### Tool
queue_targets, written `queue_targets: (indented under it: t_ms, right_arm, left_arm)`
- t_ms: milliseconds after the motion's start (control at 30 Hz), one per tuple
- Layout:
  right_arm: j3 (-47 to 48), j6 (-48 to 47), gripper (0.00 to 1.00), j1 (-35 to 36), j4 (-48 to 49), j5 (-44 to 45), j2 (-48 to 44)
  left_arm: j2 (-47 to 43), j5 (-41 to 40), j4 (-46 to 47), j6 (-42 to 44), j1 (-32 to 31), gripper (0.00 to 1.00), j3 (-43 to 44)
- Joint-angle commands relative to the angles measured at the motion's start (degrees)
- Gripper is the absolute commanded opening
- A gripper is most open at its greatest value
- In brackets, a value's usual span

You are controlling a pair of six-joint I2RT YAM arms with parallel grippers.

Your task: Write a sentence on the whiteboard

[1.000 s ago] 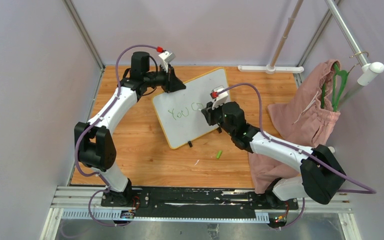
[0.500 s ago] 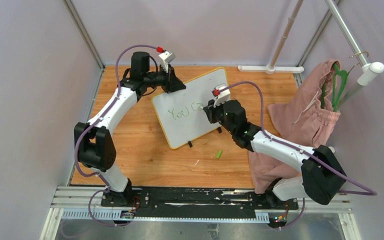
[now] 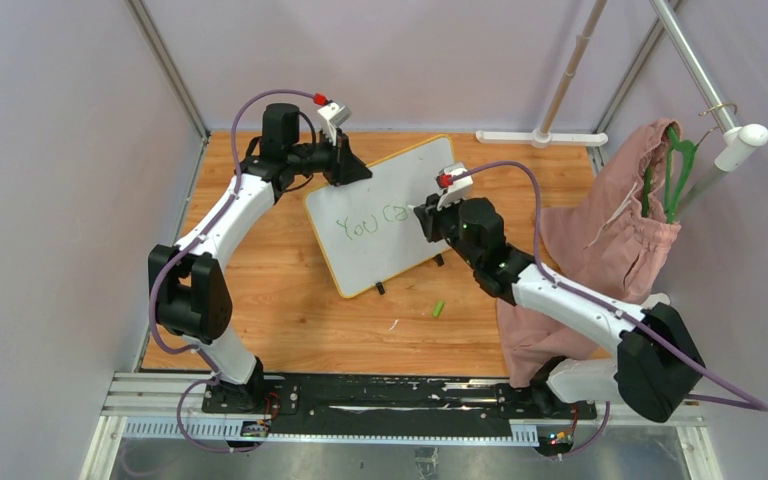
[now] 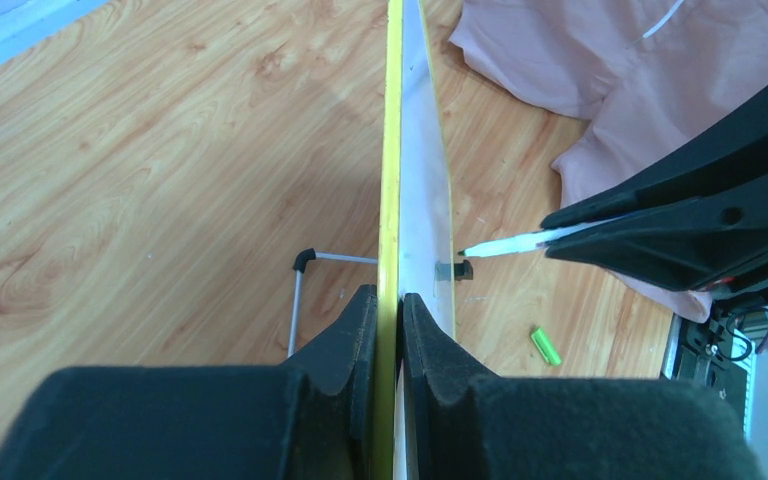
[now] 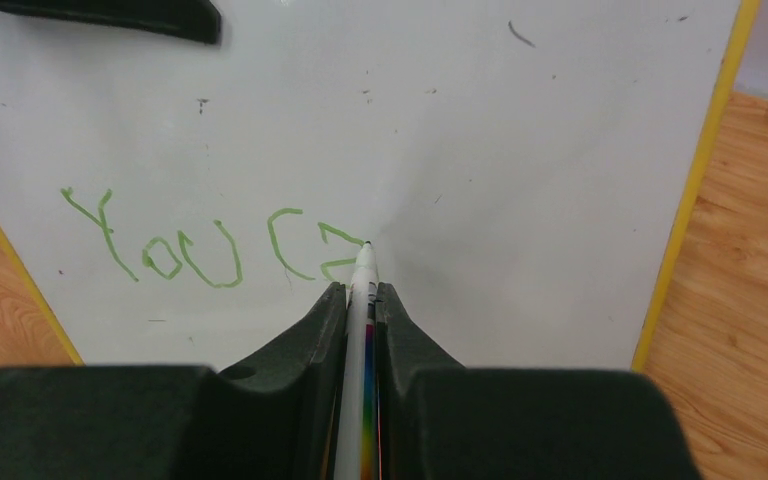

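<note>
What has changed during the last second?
The right gripper, shut on a thin white marker, slid rightward along the glossy white yellow-rimmed whiteboard, extending the green handwritten lettering after "You c". The left gripper stays clamped on the board's edge; the board has not moved.

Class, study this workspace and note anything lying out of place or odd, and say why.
A small green piece, perhaps a pen cap, lies loose on the table in front of the whiteboard. A pink garment sags from its green hanger onto the table's right side, crowding the right arm.
</note>
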Motion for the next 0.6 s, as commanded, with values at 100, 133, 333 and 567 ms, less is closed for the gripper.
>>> queue_targets:
  t_ms: [100, 133, 333, 567]
  right_arm:
    - [0.62, -0.54, 0.0, -1.53, -0.2, -0.06, -2.81]
    - [0.56, -0.33, 0.0, -2.03, -0.05, -0.19, -2.51]
    - [1.16, 0.37, 0.0, -2.56, 1.51, -1.06, -0.83]
    - [2.01, 0.22, 0.0, -2.51, 3.19, -1.6, -0.16]
  left_arm:
    - [-0.41, 0.26, -1.31, 2.5, -1.58, 0.0, -1.32]
    - [-0.43, 0.27, -1.27, 2.49, -1.66, 0.0, -1.34]
    - [-0.43, 0.27, -1.12, 2.57, -1.67, 0.0, -1.5]
    - [-0.41, 0.2, -1.25, 2.7, -1.71, 0.0, -1.54]
